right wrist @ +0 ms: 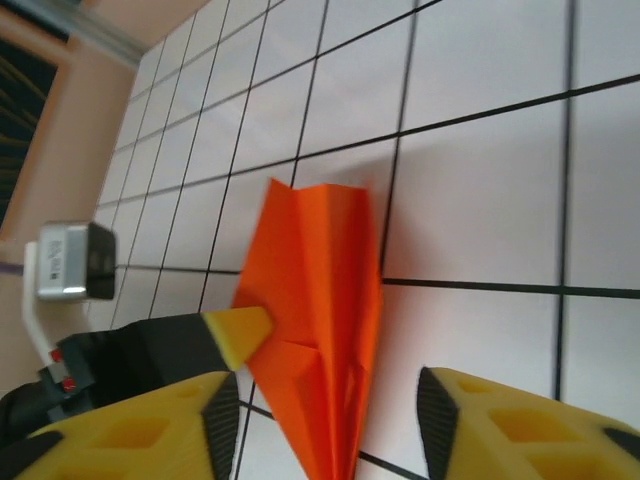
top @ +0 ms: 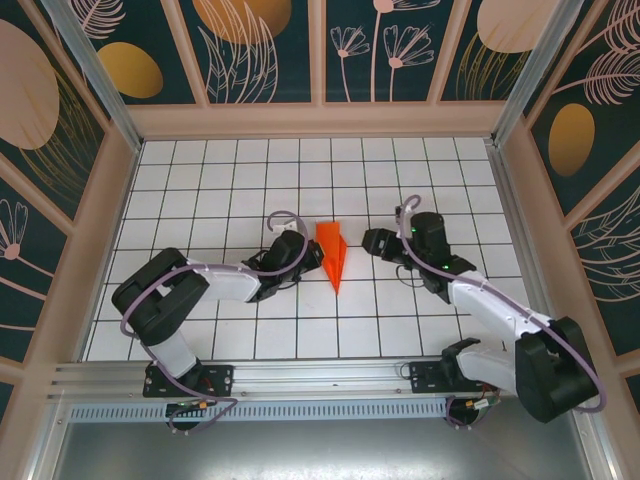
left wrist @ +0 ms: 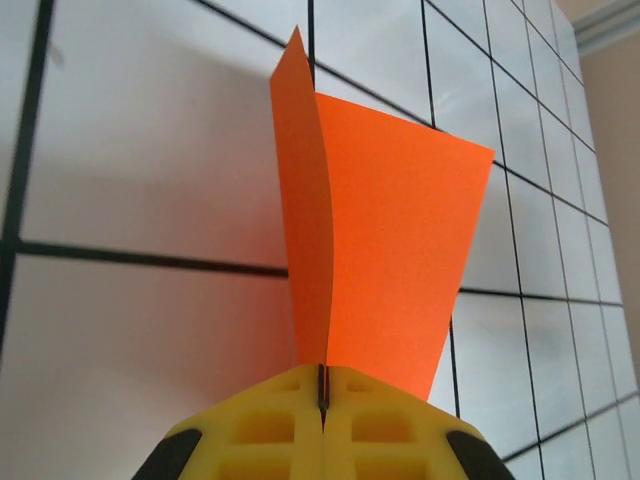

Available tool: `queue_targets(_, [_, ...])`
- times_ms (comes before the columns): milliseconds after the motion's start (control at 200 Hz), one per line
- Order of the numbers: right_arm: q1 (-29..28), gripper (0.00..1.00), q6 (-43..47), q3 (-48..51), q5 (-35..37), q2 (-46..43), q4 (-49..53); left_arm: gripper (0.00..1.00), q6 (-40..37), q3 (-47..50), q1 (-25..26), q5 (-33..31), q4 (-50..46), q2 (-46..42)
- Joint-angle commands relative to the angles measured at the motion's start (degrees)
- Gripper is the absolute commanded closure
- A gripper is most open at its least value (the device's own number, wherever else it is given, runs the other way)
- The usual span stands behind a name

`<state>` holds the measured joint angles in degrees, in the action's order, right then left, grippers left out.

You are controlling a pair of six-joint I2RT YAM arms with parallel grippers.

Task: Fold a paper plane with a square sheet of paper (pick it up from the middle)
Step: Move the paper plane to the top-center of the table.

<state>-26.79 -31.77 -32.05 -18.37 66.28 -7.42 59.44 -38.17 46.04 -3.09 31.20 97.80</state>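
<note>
The square sheet of paper is folded into an orange-red paper plane (top: 331,255), a narrow dart with its point toward the near edge, in the middle of the white tiled table (top: 230,180). My left gripper (top: 306,259) is shut on the plane's left side. In the left wrist view its yellow fingers (left wrist: 270,430) meet on the paper (left wrist: 385,250), which fans out upward. My right gripper (top: 372,243) hovers just right of the plane. In the right wrist view its jaws (right wrist: 325,425) stand apart on either side of the plane's pointed end (right wrist: 315,290), touching nothing.
Low beige walls (top: 115,200) with dark leaf panels enclose the table on three sides. A metal rail (top: 300,375) carrying both arm bases runs along the near edge. The left gripper's yellow fingertip (right wrist: 240,335) shows in the right wrist view beside the plane.
</note>
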Motion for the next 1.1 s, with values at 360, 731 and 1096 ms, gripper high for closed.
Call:
queue_targets(360, [-11.5, 0.74, 2.3, -13.0, 7.9, 20.9, 4.5, 1.00, 3.0, 4.7, -1.2, 4.8, 10.0, 1.8])
queue_targets(731, [-12.0, 0.65, 1.7, -13.8, 10.3, 25.0, 6.4, 1.00, 3.8, 4.8, -1.4, 4.4, 6.4, 3.7])
queue_targets(1096, [-12.9, 0.59, 2.4, -14.1, 8.4, 27.6, 8.1, 1.00, 3.9, 4.5, -1.6, 4.2, 6.2, 4.5])
